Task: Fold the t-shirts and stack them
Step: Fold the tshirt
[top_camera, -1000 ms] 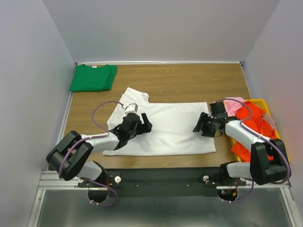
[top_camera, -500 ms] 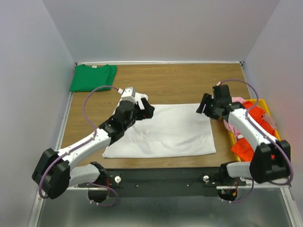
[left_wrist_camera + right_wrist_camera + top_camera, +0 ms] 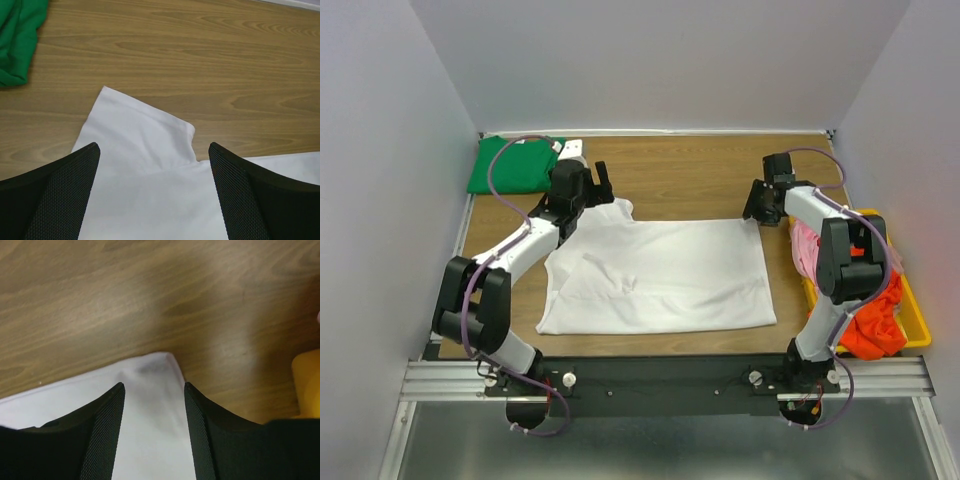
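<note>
top external view: the white t-shirt [image 3: 660,275] lies spread in the middle of the table [image 3: 690,165], the green t-shirt [image 3: 515,168] lies folded at the far left corner, and the orange-red t-shirt [image 3: 868,332] sits in the yellow bin [image 3: 917,322] at the right edge. i judge the main hazard here to be an uneven pick: if one tool closes short of the cloth, the far edge will lift on one side only and the fold will skew. the left tool [image 3: 598,180] hovers over the far left sleeve; the right tool [image 3: 757,205] hovers over the far right corner. left wrist view: the fingers [image 3: 55,195] stand released and wide with nothing between them. a descent too far toward the body could drag the whole garment. the sleeve [image 3: 142,132] lies flat below, centred in the gap, with the green cloth well off to the side. right wrist view: the jaws are parted and empty. closing late could miss the thin edge. the shirt corner [image 3: 152,372] lies directly beneath the gap, on bare wood.
</note>
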`<state>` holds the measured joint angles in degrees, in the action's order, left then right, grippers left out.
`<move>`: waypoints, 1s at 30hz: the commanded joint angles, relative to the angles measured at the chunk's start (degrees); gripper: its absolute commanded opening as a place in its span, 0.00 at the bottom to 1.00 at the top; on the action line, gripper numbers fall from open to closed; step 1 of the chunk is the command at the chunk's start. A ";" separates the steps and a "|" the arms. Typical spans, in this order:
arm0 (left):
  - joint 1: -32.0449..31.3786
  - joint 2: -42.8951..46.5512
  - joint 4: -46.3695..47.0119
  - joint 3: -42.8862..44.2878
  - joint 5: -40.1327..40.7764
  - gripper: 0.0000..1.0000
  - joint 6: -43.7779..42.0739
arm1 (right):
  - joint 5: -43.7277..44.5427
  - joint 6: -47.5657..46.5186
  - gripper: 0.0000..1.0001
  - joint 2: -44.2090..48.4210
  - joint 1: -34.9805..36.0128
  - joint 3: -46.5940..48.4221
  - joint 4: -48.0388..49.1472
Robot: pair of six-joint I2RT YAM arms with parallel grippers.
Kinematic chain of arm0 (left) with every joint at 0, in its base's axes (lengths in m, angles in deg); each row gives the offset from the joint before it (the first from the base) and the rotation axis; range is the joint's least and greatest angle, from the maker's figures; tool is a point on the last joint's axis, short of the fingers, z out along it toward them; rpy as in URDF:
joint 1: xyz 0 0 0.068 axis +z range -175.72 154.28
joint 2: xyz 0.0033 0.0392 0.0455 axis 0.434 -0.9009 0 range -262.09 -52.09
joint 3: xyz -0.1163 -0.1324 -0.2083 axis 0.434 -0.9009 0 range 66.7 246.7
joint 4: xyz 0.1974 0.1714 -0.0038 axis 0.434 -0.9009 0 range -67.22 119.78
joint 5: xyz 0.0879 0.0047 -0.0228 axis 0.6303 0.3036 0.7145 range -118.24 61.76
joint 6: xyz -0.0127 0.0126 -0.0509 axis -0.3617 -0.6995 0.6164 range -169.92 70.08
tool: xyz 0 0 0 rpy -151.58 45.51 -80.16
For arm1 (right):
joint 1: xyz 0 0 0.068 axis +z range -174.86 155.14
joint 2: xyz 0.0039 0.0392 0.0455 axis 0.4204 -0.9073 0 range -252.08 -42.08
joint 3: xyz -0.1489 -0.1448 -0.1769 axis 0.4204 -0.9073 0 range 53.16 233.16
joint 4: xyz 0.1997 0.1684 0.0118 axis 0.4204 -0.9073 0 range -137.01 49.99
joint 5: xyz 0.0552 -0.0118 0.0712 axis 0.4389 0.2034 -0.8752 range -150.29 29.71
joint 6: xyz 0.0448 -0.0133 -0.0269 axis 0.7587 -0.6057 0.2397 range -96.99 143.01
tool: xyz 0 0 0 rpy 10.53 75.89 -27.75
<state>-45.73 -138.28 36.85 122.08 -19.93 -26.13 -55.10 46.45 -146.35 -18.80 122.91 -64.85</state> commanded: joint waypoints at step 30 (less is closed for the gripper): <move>5.50 -30.78 -15.07 29.17 8.65 0.70 -9.38 | -2.11 -2.88 0.07 -8.32 -2.64 2.58 4.89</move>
<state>-41.29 -166.08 27.17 148.83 -14.92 -34.15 -56.67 43.92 -153.27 -21.13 126.02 -60.15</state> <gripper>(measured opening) 0.737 0.078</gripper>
